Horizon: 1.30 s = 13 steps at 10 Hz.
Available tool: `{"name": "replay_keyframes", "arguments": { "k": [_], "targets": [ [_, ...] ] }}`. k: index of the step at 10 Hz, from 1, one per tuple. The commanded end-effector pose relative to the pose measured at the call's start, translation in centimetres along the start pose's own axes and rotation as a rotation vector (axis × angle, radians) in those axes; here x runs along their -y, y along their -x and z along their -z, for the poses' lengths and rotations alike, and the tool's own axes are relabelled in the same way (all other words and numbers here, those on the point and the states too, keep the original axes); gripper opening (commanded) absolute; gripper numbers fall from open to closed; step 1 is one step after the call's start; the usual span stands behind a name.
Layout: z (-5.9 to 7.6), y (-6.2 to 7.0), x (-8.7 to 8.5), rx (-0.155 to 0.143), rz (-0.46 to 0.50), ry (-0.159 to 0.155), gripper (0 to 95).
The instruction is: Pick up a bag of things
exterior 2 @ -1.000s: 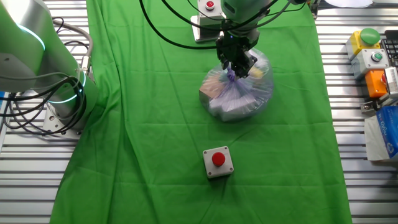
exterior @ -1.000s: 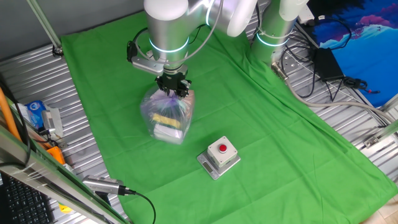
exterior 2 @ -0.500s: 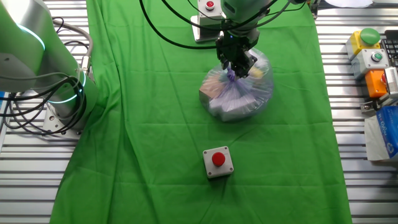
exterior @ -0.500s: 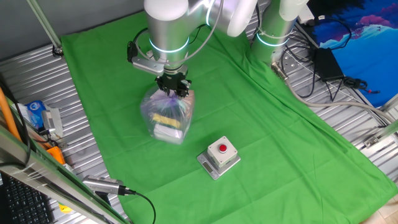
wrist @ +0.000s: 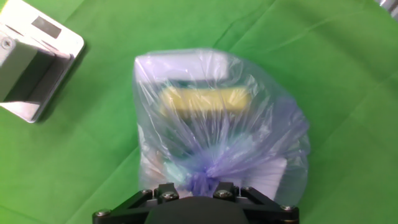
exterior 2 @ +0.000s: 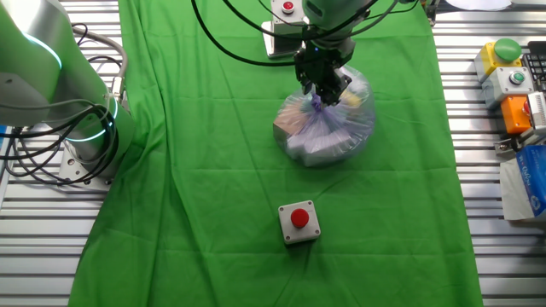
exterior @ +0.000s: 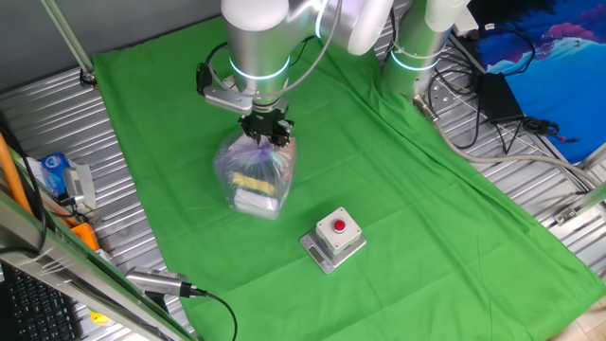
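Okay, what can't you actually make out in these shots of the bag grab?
- Gripper fingertips: hidden in the bag of things' gathered top, hand view too.
- Bag's underside, every view: lifted or resting, cannot tell.
- White items inside: blurred by plastic.
- Grey button box, hand view: cut off by the edge.

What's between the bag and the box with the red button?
Only bare green cloth lies between the bag and the button box, as one fixed view shows.

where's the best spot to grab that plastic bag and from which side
By the gathered purple neck at the top of the bag, coming straight down from above. The body is slack film around loose items, while the bunched neck is narrow enough to pinch; the pincer is already closed there.
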<state>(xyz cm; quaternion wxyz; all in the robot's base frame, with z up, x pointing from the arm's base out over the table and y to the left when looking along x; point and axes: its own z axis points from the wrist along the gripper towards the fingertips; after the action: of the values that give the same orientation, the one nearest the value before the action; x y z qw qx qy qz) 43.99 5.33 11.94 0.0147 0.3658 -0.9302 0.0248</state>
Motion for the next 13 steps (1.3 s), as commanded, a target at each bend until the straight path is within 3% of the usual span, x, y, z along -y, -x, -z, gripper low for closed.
{"name": "replay_keyframes", "arguments": {
  "k": [1,6,7,8,9,13],
  "targets": [
    [-0.07,0.01,0.00,0.006,0.003,0.002,38.0],
    [-0.95,0.08,0.01,0.010,-0.004,-0.008,38.0],
    [-0.94,0.06,0.03,0.015,-0.006,-0.010,19.0],
    [-0.94,0.06,0.03,0.016,-0.009,-0.011,19.0],
    [-0.91,0.02,0.07,0.021,-0.019,-0.012,0.0],
    [-0.92,0.00,0.09,0.026,-0.027,-0.006,0.0]
  ]
}}
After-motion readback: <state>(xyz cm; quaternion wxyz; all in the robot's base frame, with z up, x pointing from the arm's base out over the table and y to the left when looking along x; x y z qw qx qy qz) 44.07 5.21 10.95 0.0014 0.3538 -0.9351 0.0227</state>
